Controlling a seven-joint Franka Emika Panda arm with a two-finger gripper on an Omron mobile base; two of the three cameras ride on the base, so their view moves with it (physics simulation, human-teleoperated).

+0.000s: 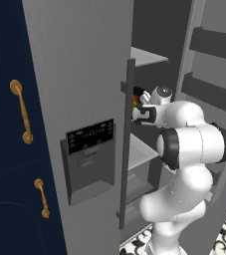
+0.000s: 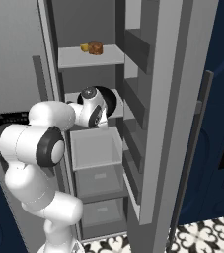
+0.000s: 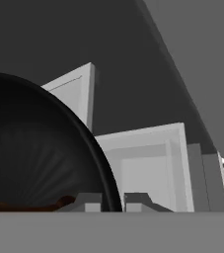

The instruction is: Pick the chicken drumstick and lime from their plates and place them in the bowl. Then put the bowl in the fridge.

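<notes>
1 bowl (image 3: 34,148); 1 fridge (image 2: 158,99); 2 gold handles (image 1: 21,110); 1 drumstick (image 3: 29,204).

My white arm reaches into the open grey fridge (image 2: 158,123), gripper holding the glossy black bowl (image 2: 108,99) tilted at its middle shelf.

Glossy black bowl (image 3: 39,148); matt grey fridge (image 1: 79,74) shelves.

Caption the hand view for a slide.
Gripper shut on the black bowl's rim, drumstick inside, above the fridge's open drawer.
</notes>
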